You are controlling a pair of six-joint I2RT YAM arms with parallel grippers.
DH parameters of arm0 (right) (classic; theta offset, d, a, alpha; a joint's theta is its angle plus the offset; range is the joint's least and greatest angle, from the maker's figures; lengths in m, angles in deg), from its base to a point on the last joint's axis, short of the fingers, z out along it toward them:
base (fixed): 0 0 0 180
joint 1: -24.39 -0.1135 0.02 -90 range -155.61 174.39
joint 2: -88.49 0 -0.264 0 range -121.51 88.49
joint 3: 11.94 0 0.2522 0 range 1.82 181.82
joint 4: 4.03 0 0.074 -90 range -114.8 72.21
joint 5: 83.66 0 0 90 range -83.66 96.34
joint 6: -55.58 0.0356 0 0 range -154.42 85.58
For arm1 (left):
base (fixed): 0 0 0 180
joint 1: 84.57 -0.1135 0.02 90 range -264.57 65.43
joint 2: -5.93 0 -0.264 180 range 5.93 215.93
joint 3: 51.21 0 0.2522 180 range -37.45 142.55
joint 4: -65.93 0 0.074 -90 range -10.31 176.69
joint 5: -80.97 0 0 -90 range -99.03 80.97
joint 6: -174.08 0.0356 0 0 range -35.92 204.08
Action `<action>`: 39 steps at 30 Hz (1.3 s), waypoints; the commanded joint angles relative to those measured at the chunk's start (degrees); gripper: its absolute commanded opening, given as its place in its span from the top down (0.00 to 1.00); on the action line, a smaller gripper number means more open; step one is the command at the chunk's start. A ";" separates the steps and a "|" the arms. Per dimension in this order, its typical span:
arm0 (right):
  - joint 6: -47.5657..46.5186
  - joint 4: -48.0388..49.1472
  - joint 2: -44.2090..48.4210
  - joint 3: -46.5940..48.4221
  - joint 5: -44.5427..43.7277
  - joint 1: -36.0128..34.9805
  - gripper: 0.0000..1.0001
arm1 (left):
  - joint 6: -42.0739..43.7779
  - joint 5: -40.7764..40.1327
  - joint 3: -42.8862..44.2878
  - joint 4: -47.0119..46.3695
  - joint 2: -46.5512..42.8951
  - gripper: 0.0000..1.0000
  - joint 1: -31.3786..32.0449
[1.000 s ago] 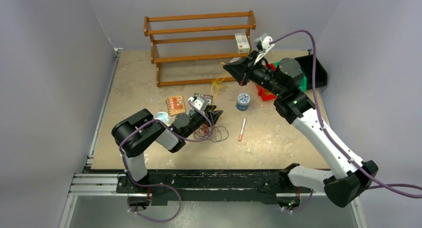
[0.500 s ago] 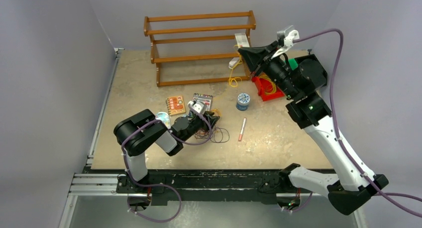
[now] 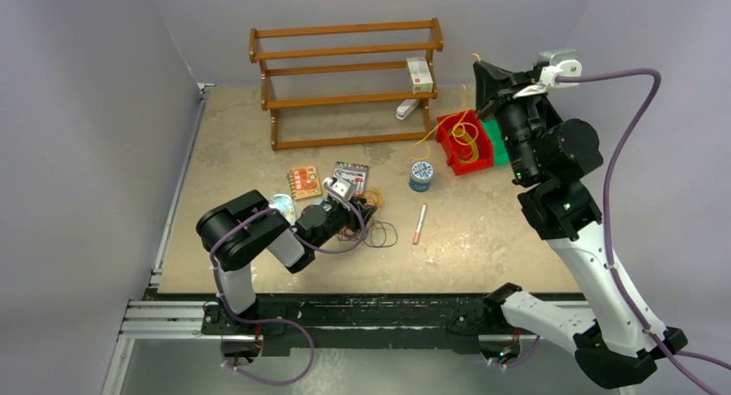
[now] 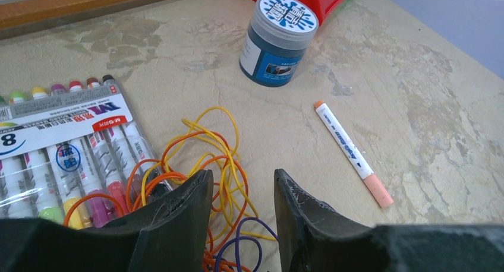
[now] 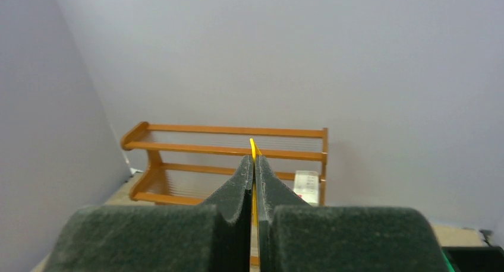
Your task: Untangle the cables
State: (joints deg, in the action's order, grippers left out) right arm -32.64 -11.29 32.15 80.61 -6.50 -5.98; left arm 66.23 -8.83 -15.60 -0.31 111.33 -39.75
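Observation:
A tangle of yellow, orange and purple cables (image 4: 223, 159) lies on the table beside a marker pack. My left gripper (image 4: 241, 176) hovers low over it, jaws open, with loops lying between the fingers but not pinched. From above, the tangle (image 3: 372, 231) sits just in front of the left gripper (image 3: 365, 210). My right gripper (image 3: 479, 72) is raised high at the back right, shut on a yellow cable (image 5: 252, 145) whose tip pokes out above the right gripper (image 5: 254, 160). That strand hangs down to yellow loops (image 3: 466, 138) in a red bin (image 3: 448, 153).
A wooden rack (image 3: 345, 67) stands at the back with a white box (image 3: 420, 74) on its shelf. A blue jar (image 4: 278, 40), a loose marker pen (image 4: 353, 154) and the marker pack (image 4: 65, 144) surround the tangle. An orange card (image 3: 303, 182) lies left of it, and a green tray (image 3: 498, 143) sits to the right of the red bin.
The right arm has swung right and upward, carrying the yellow cable from near the rack to above the red bin. The left gripper has stayed over the tangle.

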 commanded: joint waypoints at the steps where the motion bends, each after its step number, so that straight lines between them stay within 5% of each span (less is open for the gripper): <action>1: -2.84 0.47 -0.30 1.98 -9.06 -0.13 1.00 | -2.04 -1.65 0.40 2.05 -3.47 0.57 0.36; 12: -4.20 0.41 -2.81 -1.24 -21.01 2.44 1.00 | -7.94 -11.30 7.59 27.79 -16.88 0.45 0.35; 22: 0.64 -0.47 -9.83 -2.01 -11.00 17.16 1.00 | -13.55 -23.64 19.03 57.11 -26.64 0.23 0.23; 27: 1.75 0.69 -13.35 -1.84 -8.50 21.21 1.00 | -15.79 -25.00 28.45 75.76 -26.49 0.21 -2.40; 39: 2.07 4.95 -22.62 -1.42 -5.60 25.61 1.00 | -13.74 -26.24 32.77 86.31 -30.19 0.15 -6.79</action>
State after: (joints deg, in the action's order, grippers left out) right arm -30.96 -10.94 10.58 78.18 -13.78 19.15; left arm 51.72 -32.74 13.49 82.02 83.75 -46.25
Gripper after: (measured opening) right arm 0.005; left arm 0.843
